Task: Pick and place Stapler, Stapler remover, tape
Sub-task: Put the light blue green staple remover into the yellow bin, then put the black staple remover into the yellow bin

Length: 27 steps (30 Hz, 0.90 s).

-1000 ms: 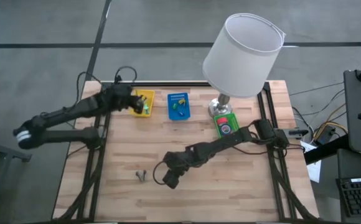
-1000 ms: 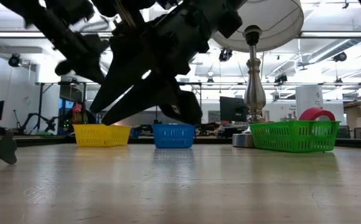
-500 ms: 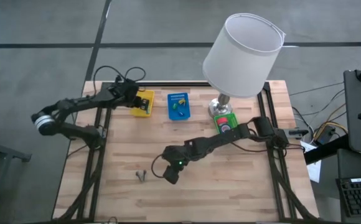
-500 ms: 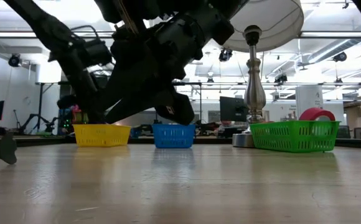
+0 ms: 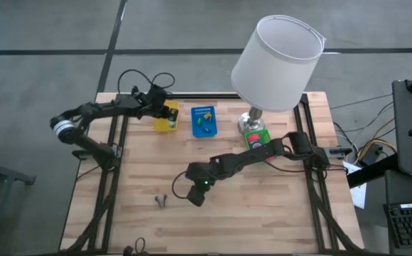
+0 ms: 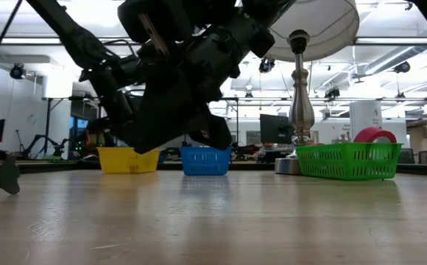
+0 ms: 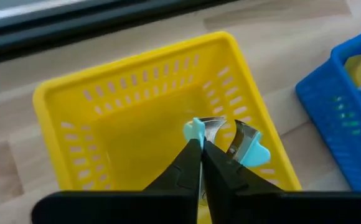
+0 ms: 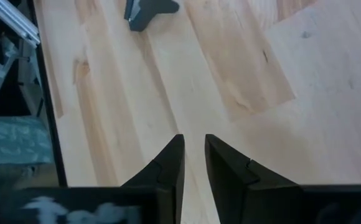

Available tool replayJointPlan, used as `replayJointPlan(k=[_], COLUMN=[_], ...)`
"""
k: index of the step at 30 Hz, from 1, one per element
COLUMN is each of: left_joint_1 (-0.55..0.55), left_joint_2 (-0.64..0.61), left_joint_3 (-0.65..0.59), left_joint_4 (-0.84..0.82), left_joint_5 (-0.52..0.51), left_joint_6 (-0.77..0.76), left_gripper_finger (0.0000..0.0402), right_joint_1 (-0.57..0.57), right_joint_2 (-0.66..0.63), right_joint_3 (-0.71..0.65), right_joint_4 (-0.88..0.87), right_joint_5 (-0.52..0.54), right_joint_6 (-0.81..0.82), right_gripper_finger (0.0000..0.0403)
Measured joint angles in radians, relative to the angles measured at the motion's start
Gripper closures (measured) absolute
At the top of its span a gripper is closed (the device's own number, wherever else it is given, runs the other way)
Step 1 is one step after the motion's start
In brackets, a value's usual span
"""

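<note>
A pale-blue stapler remover (image 7: pixel 230 138) with metal claws hangs at the tips of my left gripper (image 7: pixel 201 148), which is shut over the yellow basket (image 7: pixel 106 118) at the table's far left (image 5: pixel 165 117). My right gripper (image 8: pixel 193 155) hovers over bare wood near the table's middle (image 5: pixel 195 196), its fingers a narrow gap apart with nothing between them. A small dark grey object (image 5: pixel 160 200) lies on the wood just left of it. Red tape (image 6: pixel 374 135) sits in the green basket (image 5: pixel 258 141). I cannot make out a stapler. My left gripper pinches the stapler remover by one pale-blue handle tab (image 7: pixel 194 129), only at the fingertips, slanting down from the table's left side. The rest of the remover sticks out beside the fingers, inside the yellow basket's walls. Whether it touches the basket floor I cannot tell.
A blue basket (image 5: pixel 204 121) holding small yellow and green things stands right of the yellow one. A table lamp (image 5: pixel 277 64) with a wide white shade stands at the far right, behind the green basket. Bare wood spreads along the near side of the table.
My left arm has folded in and its gripper has come down and tipped steeper over the yellow basket, staying shut with the stapler remover at its tips. My right gripper has crept slightly toward the far edge.
</note>
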Motion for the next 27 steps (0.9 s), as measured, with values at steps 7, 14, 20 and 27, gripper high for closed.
replayJointPlan(k=[7, 14, 20, 27], left_joint_1=[0.000, 0.000, -0.045, -0.200], left_joint_2=[0.029, -0.016, -0.137, -0.293], left_joint_3=[0.056, 0.083, 0.085, 0.071], left_joint_4=[-0.014, -0.081, -0.249, -0.476], left_joint_5=[0.001, 0.041, 0.111, 0.156], left_joint_6=[0.031, 0.031, 0.075, -0.088], left_gripper_finger=[0.0315, 0.0250, 0.0243, 0.0253], right_joint_1=[-0.010, -0.018, -0.021, -0.020], right_joint_2=[0.000, 0.000, 0.000, -0.011], right_joint_3=[0.000, 0.000, 0.000, 0.000], right_joint_4=[0.000, 0.000, -0.004, -0.031], right_joint_5=[-0.019, -0.024, -0.024, -0.016], right_joint_6=[-0.030, -0.032, -0.037, -0.033], right_gripper_finger=[0.0341, 0.0338, 0.0345, 0.0343])
